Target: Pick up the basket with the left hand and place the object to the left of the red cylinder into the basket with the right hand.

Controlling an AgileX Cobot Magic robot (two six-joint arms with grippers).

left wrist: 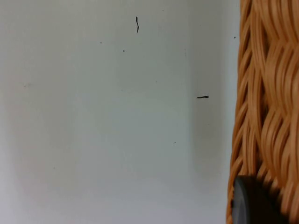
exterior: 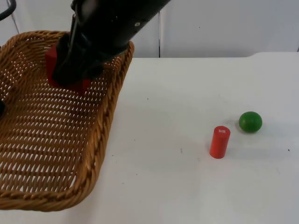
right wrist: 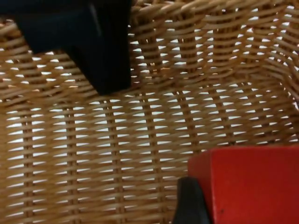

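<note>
Basket [exterior: 51,154] of woven wicker, raised off the white table [exterior: 187,93] at the near left so that its open mouth meets the carrying arm partway. My left gripper [left wrist: 254,200] sits at the basket's rim, one black fingertip lying against the weave in the left wrist view; whether its fingers are pinched onto the rim or merely resting there I cannot tell, though the lifted, tilted pose of the basket suggests to me that it bears the load. My right gripper [exterior: 65,77] hangs inside the basket above its woven floor, fingers closed on a red block [right wrist: 254,184], which the right wrist view shows pressed against a black fingertip with the weave just beyond. I judge the block is held low so that release will drop it only slightly and keep it from bouncing out. On the table well to the right stand the red cylinder [exterior: 219,142], upright, and just beside it, apart, a green ball [exterior: 250,122]. Remaining, in my judgement: opening the fingers and withdrawing upward, clear of the rim.
</note>
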